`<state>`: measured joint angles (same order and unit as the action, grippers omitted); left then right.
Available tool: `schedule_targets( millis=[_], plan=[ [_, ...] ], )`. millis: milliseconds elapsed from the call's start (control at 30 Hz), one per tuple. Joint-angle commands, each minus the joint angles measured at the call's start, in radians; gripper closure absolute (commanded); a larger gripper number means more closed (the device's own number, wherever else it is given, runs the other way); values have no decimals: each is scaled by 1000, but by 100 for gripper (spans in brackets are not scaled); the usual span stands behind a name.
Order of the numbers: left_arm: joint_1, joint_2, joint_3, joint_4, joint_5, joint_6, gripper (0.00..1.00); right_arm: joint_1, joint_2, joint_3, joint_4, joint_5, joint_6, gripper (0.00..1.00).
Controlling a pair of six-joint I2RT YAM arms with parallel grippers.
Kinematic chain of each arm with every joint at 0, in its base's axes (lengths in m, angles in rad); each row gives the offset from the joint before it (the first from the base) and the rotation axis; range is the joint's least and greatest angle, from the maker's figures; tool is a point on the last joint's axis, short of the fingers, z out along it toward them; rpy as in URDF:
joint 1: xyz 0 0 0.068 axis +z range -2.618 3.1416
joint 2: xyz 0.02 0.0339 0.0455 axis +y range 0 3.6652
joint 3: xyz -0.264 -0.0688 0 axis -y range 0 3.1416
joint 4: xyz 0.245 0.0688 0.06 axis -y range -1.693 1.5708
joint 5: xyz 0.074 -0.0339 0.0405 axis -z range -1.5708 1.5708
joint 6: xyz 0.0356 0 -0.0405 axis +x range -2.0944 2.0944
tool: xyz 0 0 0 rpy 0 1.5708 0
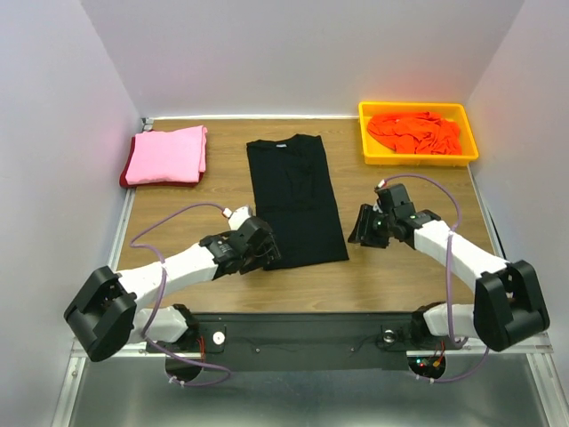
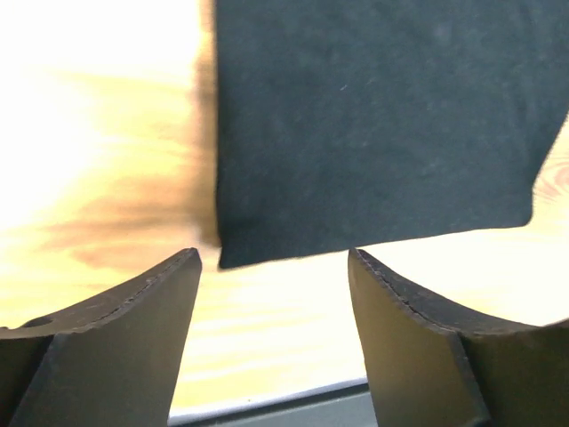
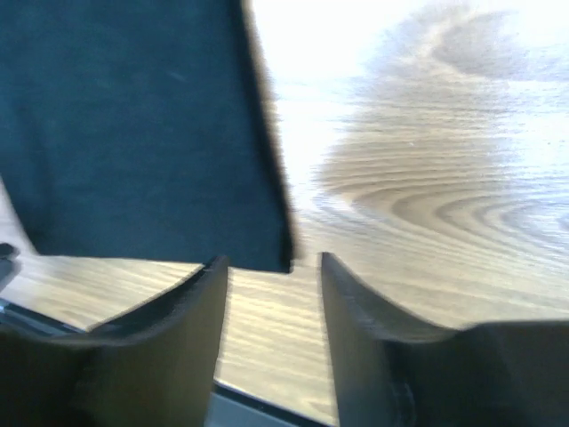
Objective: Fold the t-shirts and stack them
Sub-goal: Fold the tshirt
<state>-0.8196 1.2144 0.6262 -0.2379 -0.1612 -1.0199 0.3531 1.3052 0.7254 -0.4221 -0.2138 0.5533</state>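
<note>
Top view: black shirt (image 1: 295,197) lies flat at the middle of the table (image 1: 409,267), folded to a long narrow rectangle, collar towards the far edge. Left gripper (image 1: 267,249) sits low at the shirt's near left corner; right gripper (image 1: 363,227) sits just beside its right edge, close to the near corner. Left wrist view: jaws apart, nothing between them; the shirt's corner lies on the wood just ahead of the gap. Right wrist view: jaws apart, likewise grasping nothing; the shirt's near corner lies just ahead of one finger. Pink shirt (image 1: 167,154), folded, rests on a dark red shirt (image 1: 124,181) at far left. Orange shirt (image 1: 415,132), crumpled, fills the tray (image 1: 418,160) at far right
</note>
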Motion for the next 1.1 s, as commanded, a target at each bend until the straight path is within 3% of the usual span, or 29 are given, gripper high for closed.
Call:
schedule_targets(
  millis=[0,100,200,333,867,1067],
  plan=[
    [-42,-1,41,-216,-119,-94,21,0,-66,60,-92,62,-16,39],
    [-59,34,29,-209,-126,-108,21,0,-64,52,-109,94,-21,30],
    [-65,88,38,-186,-126,-109,23,0,-55,42,-113,85,-18,28],
    [-73,148,56,-166,-147,-108,36,1,-55,29,-113,83,-32,27],
    [-96,129,108,-176,-155,-131,41,0,-63,22,-115,36,-36,28],
    [-98,132,121,-182,-172,-128,47,0,-54,9,-112,25,-27,35]
  ],
)
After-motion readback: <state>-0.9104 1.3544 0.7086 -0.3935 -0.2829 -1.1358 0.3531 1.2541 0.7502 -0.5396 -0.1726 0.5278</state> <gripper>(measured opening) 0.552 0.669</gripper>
